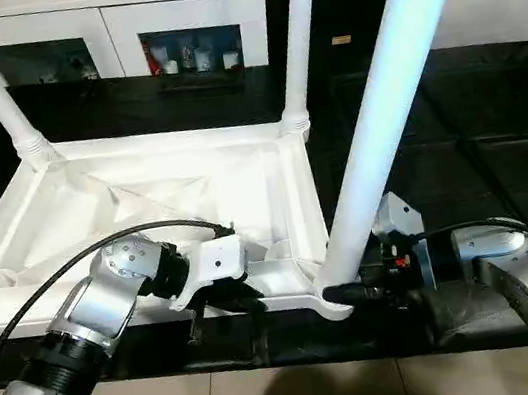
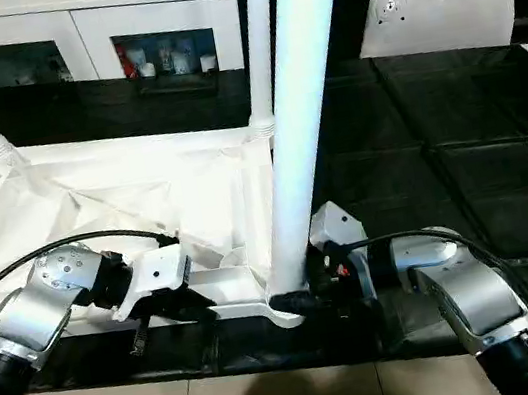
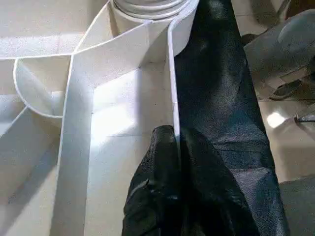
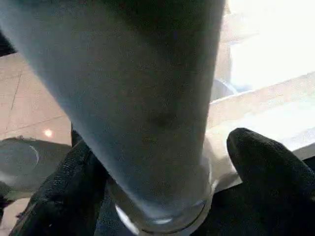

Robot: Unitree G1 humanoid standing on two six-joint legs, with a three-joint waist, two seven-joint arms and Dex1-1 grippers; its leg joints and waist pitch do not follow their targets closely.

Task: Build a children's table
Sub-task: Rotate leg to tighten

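- Nearest, the left gripper [image 1: 223, 301] is clamped on the near rim of the table top [image 1: 145, 212], one finger on each side of the thin wall, steadying it.
- Just to its right, the right gripper [image 1: 363, 290] has its fingers [image 4: 268, 167] spread around the foot of a leg [image 1: 386, 106] at the near right corner socket [image 1: 327, 298]; whether they press on the tube I cannot tell.
- That leg leans up and to the right. If it is pushed or turned at this tilt, it could jam in the socket or pop out.
- If the right gripper lets go before the leg seats, the long tube could topple; a slip of the left grip would let the top slide on the black mat [image 1: 504, 178].
- The top lies upside down, white, its ribbed underside facing up.
- Farther back, two more legs [image 1: 297, 45] stand upright in the far corners.
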